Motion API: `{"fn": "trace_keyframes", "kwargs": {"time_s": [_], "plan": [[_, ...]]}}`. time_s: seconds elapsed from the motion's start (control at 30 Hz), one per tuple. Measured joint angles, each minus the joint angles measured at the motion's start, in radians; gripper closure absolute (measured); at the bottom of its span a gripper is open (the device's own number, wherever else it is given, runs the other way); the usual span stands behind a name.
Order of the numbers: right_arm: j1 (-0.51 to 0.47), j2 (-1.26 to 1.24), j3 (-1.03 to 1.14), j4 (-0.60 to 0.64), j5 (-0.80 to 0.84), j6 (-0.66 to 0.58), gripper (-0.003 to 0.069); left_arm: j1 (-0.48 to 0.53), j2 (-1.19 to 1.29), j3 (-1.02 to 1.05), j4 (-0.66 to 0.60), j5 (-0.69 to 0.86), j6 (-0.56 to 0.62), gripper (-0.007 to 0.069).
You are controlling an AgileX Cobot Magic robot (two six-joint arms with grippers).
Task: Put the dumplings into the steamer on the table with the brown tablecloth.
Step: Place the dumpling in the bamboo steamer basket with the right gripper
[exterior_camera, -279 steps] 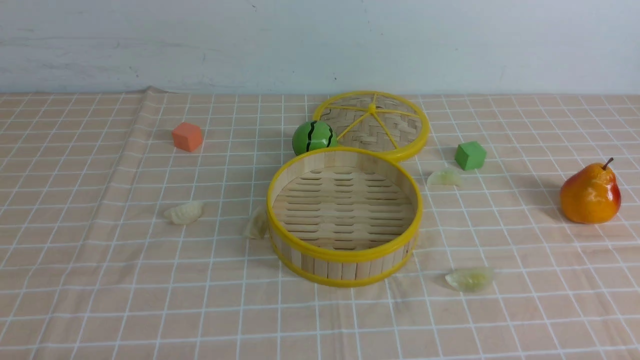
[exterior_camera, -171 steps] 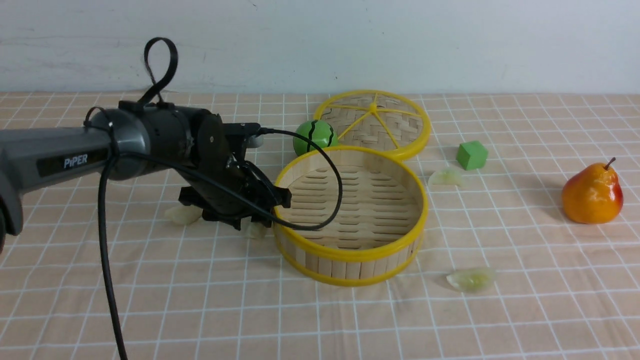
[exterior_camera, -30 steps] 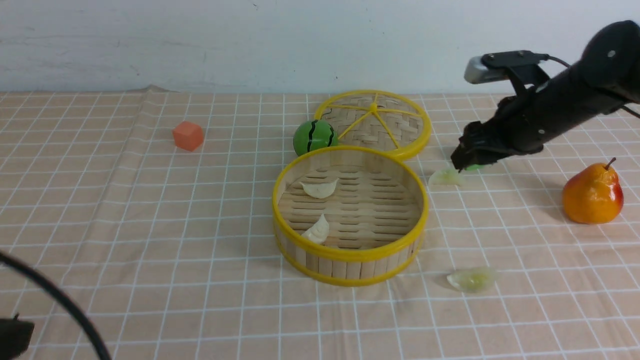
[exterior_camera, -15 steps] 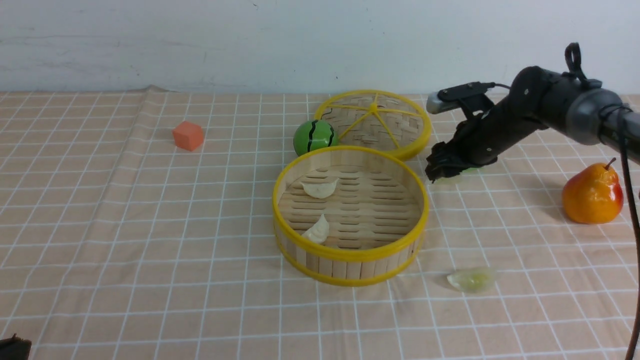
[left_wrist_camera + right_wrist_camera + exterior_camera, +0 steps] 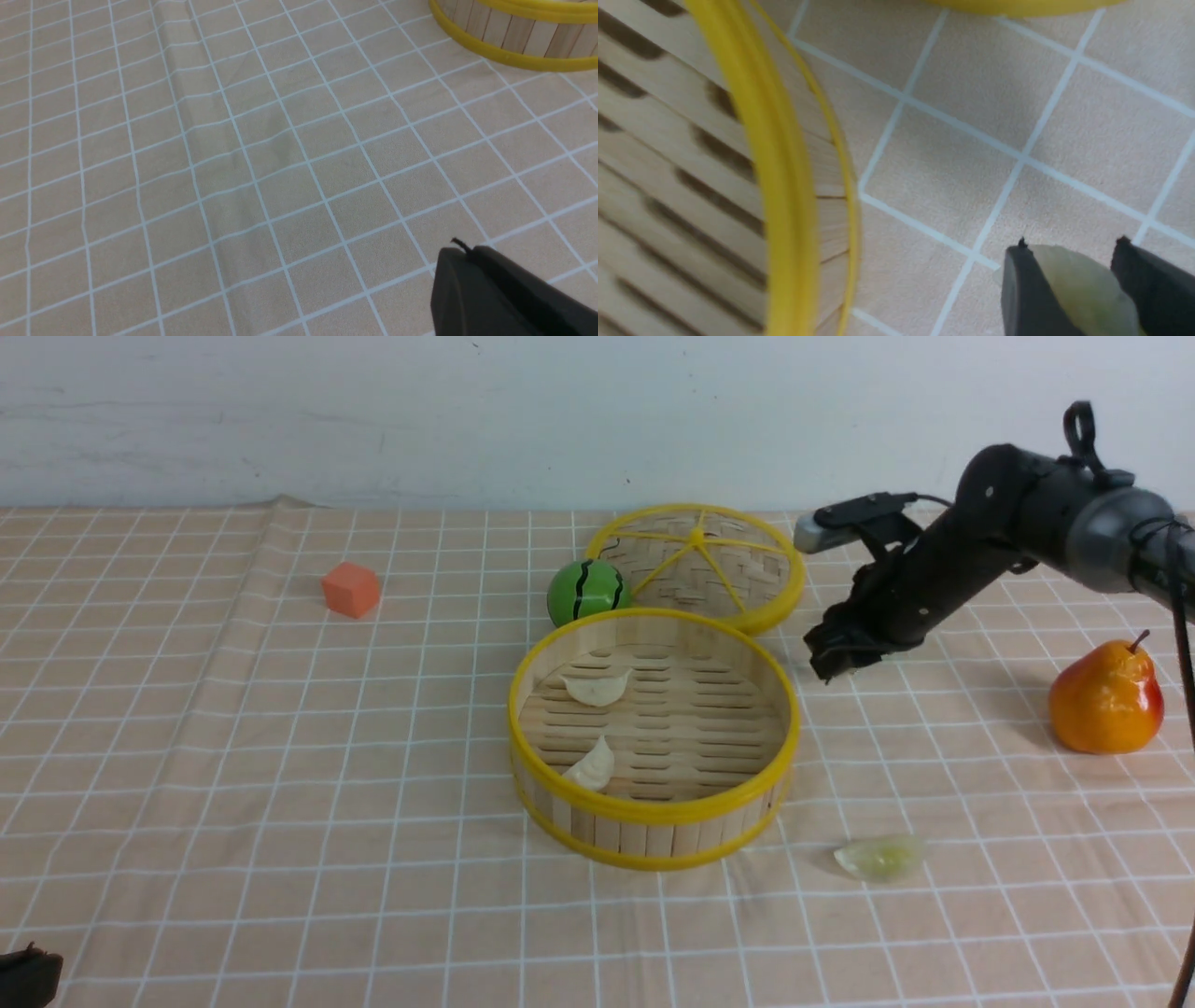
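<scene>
One translucent pale green dumpling [image 5: 1078, 289] is clamped in the right pincer [image 5: 829, 665], just outside the right rim of the round yellow-rimmed bamboo steamer [image 5: 653, 807]. The right arm is extended from the right, sloping down towards the table [image 5: 280, 756]. Two cream-white dumplings [image 5: 597, 688] are contained in the steamer. The left pincer [image 5: 28, 975] is together.

- Round bamboo-slat steamer with yellow rim [image 5: 792, 709] just left of right gripper [image 5: 829, 665]: wall in the way.
- Bare peach-tan grid cloth [image 5: 962, 154] between them, open.
</scene>
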Motion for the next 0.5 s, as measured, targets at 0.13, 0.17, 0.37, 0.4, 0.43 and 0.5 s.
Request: {"fn": "trace_keyframes", "kwargs": {"time_s": [0.13, 0.17, 0.37, 0.4, 0.43, 0.5], "plan": [[0.009, -0.081, -0.004, 0.185, 0.03, -0.033, 0.0425, 0.0, 0.0, 0.0, 0.0, -0.008, 0.0, 0.0638], [0.018, -0.09, -0.005, 0.239, 0.037, -0.067, 0.0425, 0.0, 0.0, 0.0, 0.0, -0.009, 0.0, 0.0638], [0.115, -0.042, -0.004, 0.385, 0.039, -0.3, 0.0425, 0.0, 0.0, 0.0, 0.0, -0.01, 0.0, 0.0638], [0.14, -0.017, -0.003, 0.379, 0.027, -0.329, 0.0425, 0.0, 0.0, 0.0, 0.0, -0.011, 0.0, 0.0638], [0.149, 0.0, -0.002, 0.371, 0.015, -0.339, 0.0425, 0.0, 0.0, 0.0, -0.001, -0.011, 0.0, 0.0638], [0.17, 0.029, 0.0, 0.33, -0.012, -0.349, 0.0425, 0.0, 0.0, 0.0, -0.004, -0.011, 0.0, 0.0638]]}}
